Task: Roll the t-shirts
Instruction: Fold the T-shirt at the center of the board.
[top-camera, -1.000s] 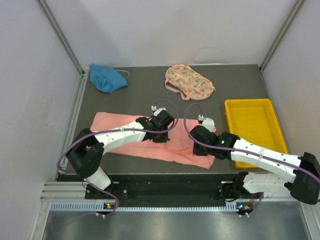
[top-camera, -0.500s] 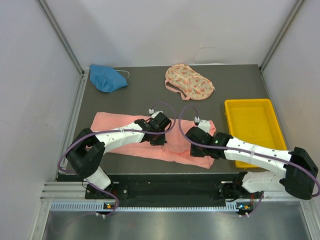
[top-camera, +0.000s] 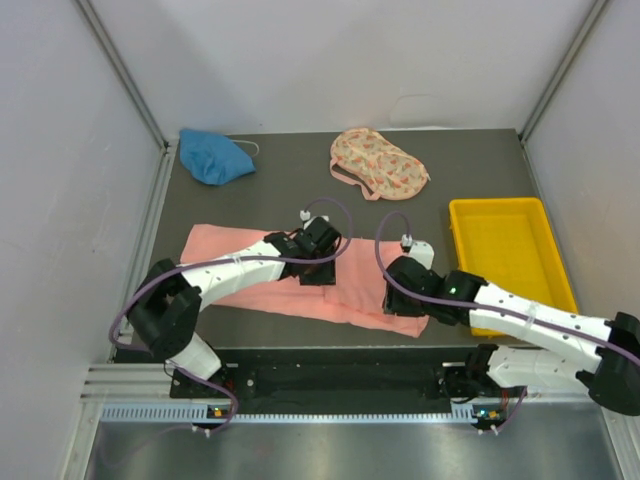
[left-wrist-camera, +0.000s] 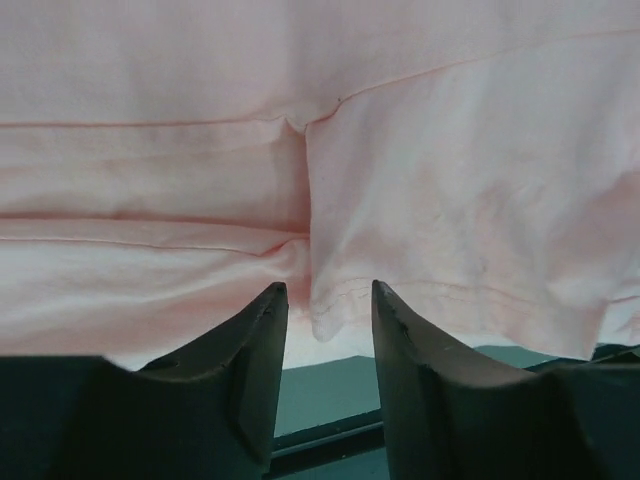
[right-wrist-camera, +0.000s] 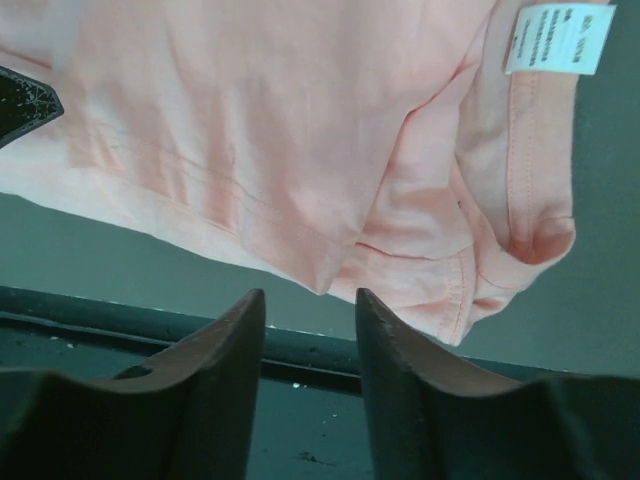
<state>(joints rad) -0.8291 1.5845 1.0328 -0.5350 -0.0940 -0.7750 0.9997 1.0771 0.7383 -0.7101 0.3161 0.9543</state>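
Across the near-centre bench (top-camera: 290, 195) lies the pink tee (top-camera: 215, 248), spread flat w/ folds. Left pincer (left-wrist-camera: 325, 290) sits over its mid part, jaws apart, gripping nothing. Right pincer (right-wrist-camera: 310, 295) is at the near-right hem, likewise apart and empty. Blue hat or bag is far left, floral hat or bag far centre.

- I can pass over bare table (top-camera: 290, 195) between the pink t-shirt (top-camera: 215, 246) and the blue hat or bag and floral hat or bag.
- The yellow tray (top-camera: 495, 204) blocks my right.
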